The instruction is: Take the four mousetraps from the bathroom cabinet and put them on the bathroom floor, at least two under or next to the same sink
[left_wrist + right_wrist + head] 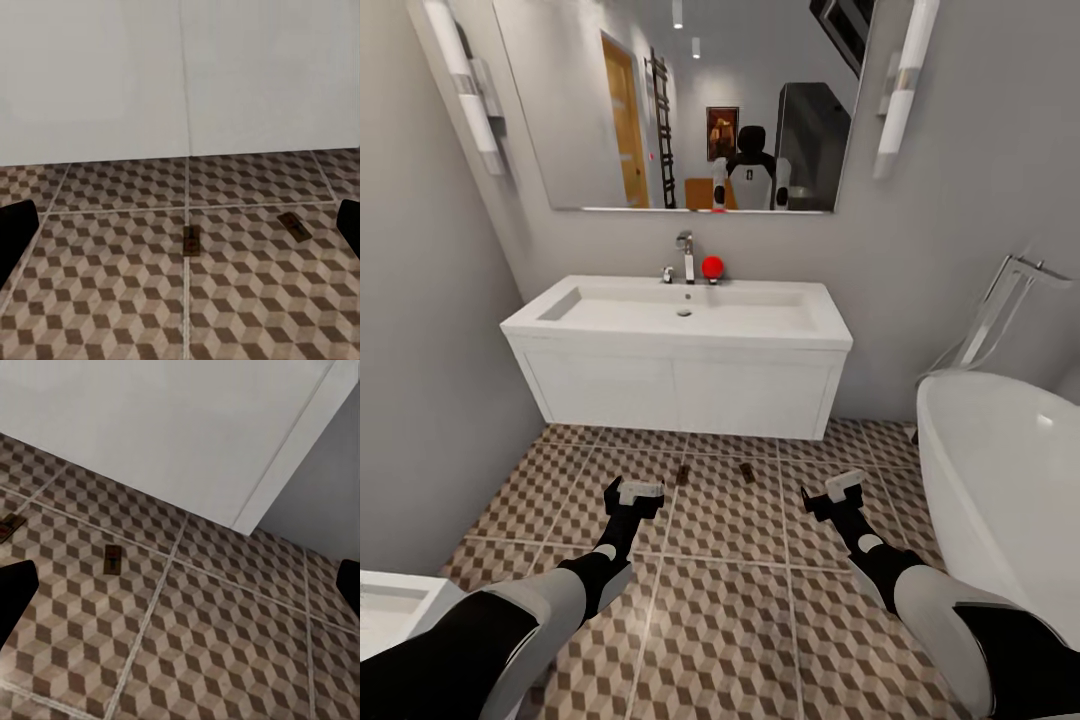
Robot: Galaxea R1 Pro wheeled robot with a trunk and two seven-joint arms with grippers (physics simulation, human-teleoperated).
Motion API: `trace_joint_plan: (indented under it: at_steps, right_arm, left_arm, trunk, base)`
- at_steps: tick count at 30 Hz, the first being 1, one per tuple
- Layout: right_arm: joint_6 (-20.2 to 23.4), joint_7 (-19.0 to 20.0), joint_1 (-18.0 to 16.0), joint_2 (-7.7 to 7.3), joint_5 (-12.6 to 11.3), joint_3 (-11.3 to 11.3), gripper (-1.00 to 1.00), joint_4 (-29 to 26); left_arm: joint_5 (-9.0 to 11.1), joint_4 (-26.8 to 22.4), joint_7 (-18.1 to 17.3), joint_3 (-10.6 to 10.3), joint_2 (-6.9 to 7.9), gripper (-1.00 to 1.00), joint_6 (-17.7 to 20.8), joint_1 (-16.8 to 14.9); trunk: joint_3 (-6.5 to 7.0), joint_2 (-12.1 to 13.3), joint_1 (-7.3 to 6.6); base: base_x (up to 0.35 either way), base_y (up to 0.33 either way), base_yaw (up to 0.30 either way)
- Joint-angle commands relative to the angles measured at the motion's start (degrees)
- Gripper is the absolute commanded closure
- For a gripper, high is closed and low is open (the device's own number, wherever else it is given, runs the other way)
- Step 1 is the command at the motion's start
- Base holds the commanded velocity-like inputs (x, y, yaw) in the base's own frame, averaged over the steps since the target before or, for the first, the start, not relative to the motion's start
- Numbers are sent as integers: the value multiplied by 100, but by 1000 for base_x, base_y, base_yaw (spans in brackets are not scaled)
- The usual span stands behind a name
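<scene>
Two mousetraps lie flat on the cube-patterned bathroom floor (pixel 720 620) just in front of the white vanity, one (pixel 683 473) a little left of the other (pixel 746 469). The sink (pixel 685 305) sits above them with its chrome faucet (pixel 687 255). In the left wrist view the same traps (pixel 191 241) (pixel 294 226) lie ahead of the fingers. The right wrist view shows them too (pixel 112 559) (pixel 7 526). My left gripper (pixel 633 492) and right gripper (pixel 843 487) hover well above the tiles, both open and holding nothing. The cabinet is out of view.
A white oval bathtub (pixel 1000 470) with a floor-standing tap (pixel 1000 310) fills the right side. A white fixture corner (pixel 385 600) shows at the lower left. A red ball (pixel 712 266) rests by the faucet. Grey walls close in on the left and behind the vanity.
</scene>
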Motion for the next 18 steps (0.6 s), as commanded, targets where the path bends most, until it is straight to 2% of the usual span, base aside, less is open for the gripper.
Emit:
trace_joint_plan:
  at_steps: [1, 18]
  right_arm:
    - [-16, -36, -6, 0, 61, -20, -100, 9]
    - [-16, -38, -4, 7, 61, -20, -100, 10]
  left_arm:
    - [41, 25, 12, -50, -5, -100, -33, -9]
    - [41, 25, 9, -50, -5, -100, -33, -9]
  trunk:
    - [13, 39, -23]
    - [319, 721, -396]
  base:
    - [0, 0, 0]
    - [0, 0, 0]
